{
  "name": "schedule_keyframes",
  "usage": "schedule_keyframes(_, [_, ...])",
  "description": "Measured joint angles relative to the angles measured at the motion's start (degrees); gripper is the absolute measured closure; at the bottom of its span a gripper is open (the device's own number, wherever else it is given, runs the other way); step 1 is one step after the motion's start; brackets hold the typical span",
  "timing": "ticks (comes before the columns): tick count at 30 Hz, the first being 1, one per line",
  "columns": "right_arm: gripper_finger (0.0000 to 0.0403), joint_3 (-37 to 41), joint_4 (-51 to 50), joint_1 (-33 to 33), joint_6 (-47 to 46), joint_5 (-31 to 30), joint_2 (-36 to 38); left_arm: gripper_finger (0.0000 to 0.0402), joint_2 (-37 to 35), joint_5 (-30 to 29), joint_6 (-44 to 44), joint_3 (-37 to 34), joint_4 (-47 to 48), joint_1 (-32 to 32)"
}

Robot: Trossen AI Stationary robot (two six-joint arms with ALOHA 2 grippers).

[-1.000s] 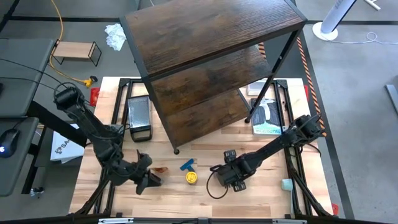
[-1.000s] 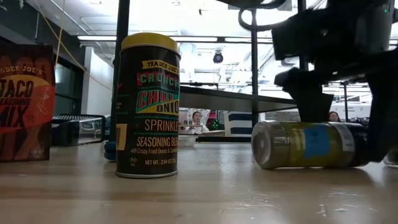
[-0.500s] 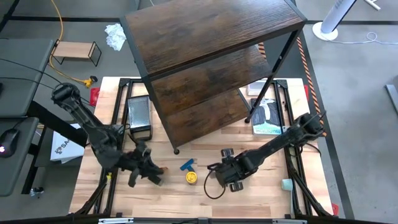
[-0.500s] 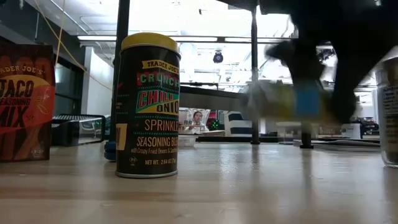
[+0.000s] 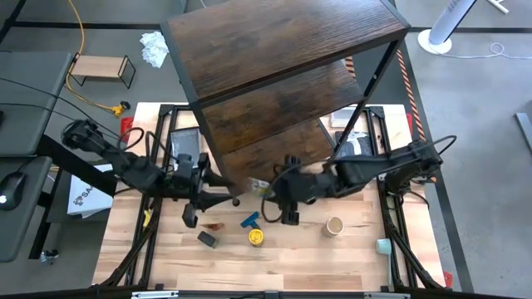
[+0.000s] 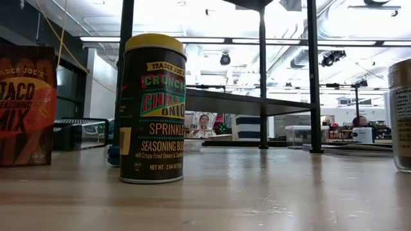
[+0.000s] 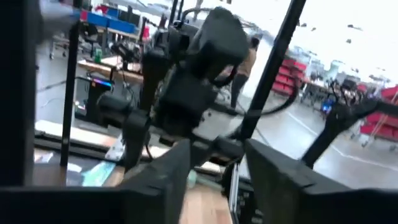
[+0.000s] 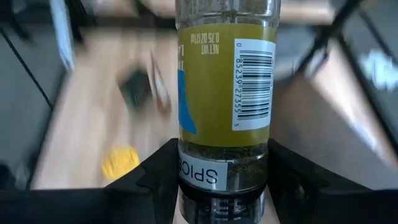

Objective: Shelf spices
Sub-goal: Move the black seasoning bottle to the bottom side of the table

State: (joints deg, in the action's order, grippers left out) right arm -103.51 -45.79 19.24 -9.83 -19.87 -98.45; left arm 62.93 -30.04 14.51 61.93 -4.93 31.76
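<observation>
Right wrist view gives the key relation: the right gripper [image 8: 222, 183] has its jaws closed part-way around the lid end of the black-lidded jar [image 8: 225, 81]. The jar's long axis runs straight out along the fingers, glass body leading. From above, this gripper sits just in front of the shelf [image 5: 274, 50], at the front edge of its lowest board. The jar's leading end points left toward the left gripper, in plain view there. The left gripper [image 7: 214, 177] hangs just beside the shelf's front left leg, jaws moderately apart with nothing between them. The right arm alone carries a spice and looks to be about to hand it to the left gripper. The coming move seems to be a handover, with the left gripper closing on the jar's free end. Room is tight, with the thin black leg between the two grippers and a board close above the lowest one. The other spices are on the table [image 5: 357, 266] in front of the shelf. The small dark grey box [image 5: 206, 239] and reddish-brown packet [image 5: 214, 225] are toward the left arm's side. The yellow-lidded jar [image 5: 256, 237] is near the middle and the tan-lidded jar [image 5: 334, 225] toward the right arm's side, all clear of the jaws.
</observation>
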Motion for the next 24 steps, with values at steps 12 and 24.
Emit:
schedule_keyframes(12, [0.0218, -14.9, 9.9, 3.7, 7.4, -3.9, 0.1, 0.0125, 3.1, -6.4, -0.5, 1.7, -5.7, 0.6])
schedule_keyframes(24, [0.0218, -15.0, 10.9, 3.3, 9.7, -3.4, 0.0, 0.0123, 9.8, -3.4, -10.5, 1.7, -30.3, -3.8])
